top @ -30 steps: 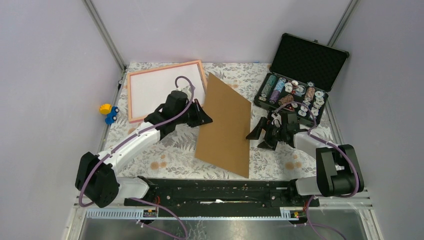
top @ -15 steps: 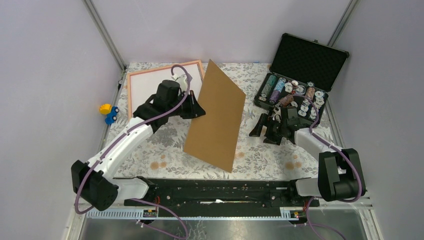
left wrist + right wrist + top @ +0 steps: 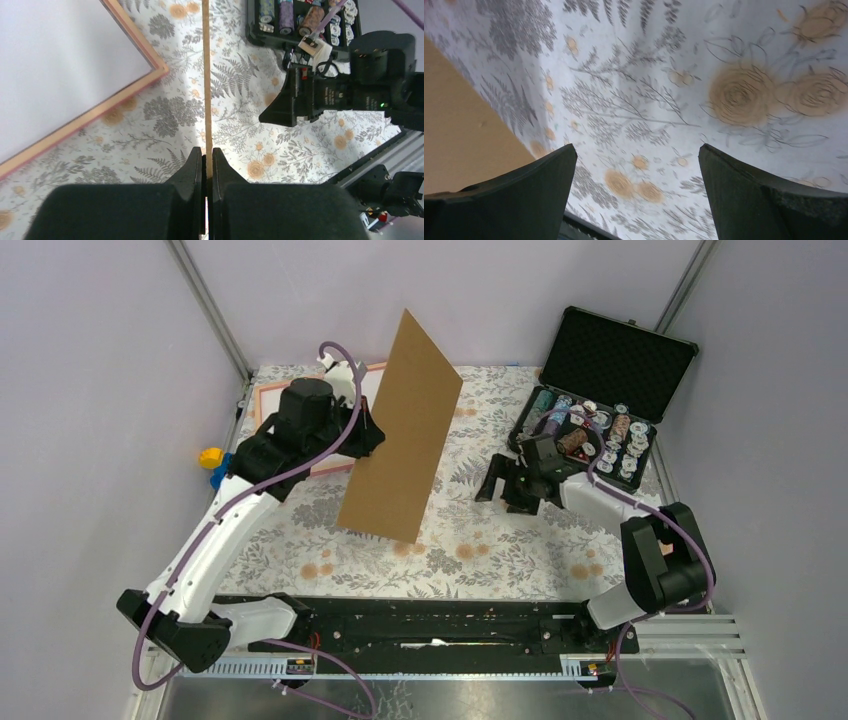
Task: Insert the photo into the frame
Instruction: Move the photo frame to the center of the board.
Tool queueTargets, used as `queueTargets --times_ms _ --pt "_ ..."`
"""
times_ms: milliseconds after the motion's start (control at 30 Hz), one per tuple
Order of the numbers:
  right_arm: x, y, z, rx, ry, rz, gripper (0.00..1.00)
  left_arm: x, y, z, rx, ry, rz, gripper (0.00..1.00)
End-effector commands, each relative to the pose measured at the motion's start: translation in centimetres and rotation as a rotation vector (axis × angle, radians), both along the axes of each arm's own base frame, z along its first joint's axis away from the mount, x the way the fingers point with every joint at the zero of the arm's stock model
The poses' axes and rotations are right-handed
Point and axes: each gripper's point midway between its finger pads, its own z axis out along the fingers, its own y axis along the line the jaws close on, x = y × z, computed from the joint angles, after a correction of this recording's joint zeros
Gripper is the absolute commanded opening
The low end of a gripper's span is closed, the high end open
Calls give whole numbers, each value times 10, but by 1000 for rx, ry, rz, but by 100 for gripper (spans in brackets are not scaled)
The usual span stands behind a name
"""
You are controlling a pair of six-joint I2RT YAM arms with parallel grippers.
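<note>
Floral-printed cloth covers the worktop (image 3: 480, 550). A thin salmon-pink rectangular picture frame (image 3: 268, 390) lies flat on it, white inside, just left of and below the left pincer (image 3: 372, 430). The arm hides most of the frame, so its long axis cannot be told; one corner (image 3: 100, 112) points toward the pincer. That pincer, on a raised and outstretched arm, is pressed onto the edge of a plain brown rectangular board (image 3: 400, 430), which stands nearly upright with its long axis rising away. Right of the board, the right pincer (image 3: 503, 495) hangs low with its fingers spread wide and nothing between them, near an open black case of chips (image 3: 600, 390).
</note>
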Motion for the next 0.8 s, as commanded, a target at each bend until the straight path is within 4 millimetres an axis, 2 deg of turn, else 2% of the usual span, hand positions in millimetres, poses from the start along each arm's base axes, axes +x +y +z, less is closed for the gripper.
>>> queueTargets --times_ms 0,133,300,400,600,767 --pt "40 16 21 -57 -73 -205 100 5 23 80 -16 -237 71 0" --pt "62 41 26 38 -37 -301 100 3 44 94 26 -288 152 0" --pt "87 83 17 107 1 -340 99 -5 79 115 60 -371 286 0" --pt "107 107 14 124 -4 -378 95 -11 96 122 71 -403 345 0" --pt "134 150 -9 119 13 -434 87 -20 112 120 107 -428 386 0" --pt "150 170 -25 123 36 -503 75 -25 121 117 127 -438 403 0"
